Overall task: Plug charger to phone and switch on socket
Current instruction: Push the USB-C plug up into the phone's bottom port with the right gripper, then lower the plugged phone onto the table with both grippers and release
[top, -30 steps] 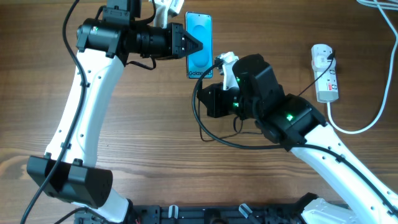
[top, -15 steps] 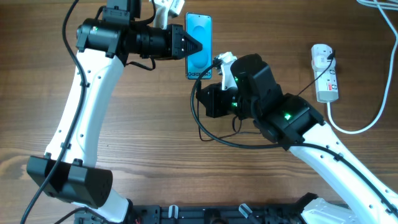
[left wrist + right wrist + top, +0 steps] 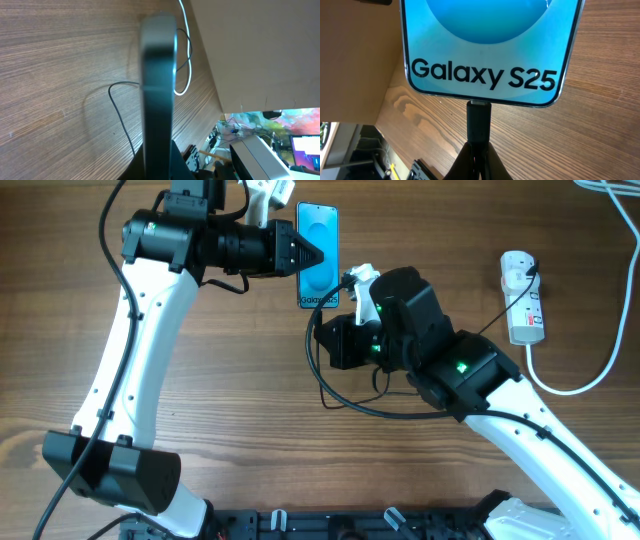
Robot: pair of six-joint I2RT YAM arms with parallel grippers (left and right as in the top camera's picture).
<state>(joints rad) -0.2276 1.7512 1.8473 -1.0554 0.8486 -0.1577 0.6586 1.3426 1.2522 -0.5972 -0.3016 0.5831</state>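
phone: upper middle of the overhead view, cyan screen facing up, dark "Galaxy S25" lettering at its lower edge.
left claw: reaches in from the left of the frame and pinches the phone at its left long edge; in the left wrist view the phone shows edge-on, rising from between the fingers.
charger plug tip: short black stub, upright in the right wrist view, its top meeting the middle of the phone's lower edge; how deep it sits cannot be told.
right claw: just below the phone, pressed together on the charger plug tip.
charger cable: thin and black, looping on the surface below the right arm.
power strip: white, far right of the overhead view, well apart from the phone.
surface: brown wood grain.
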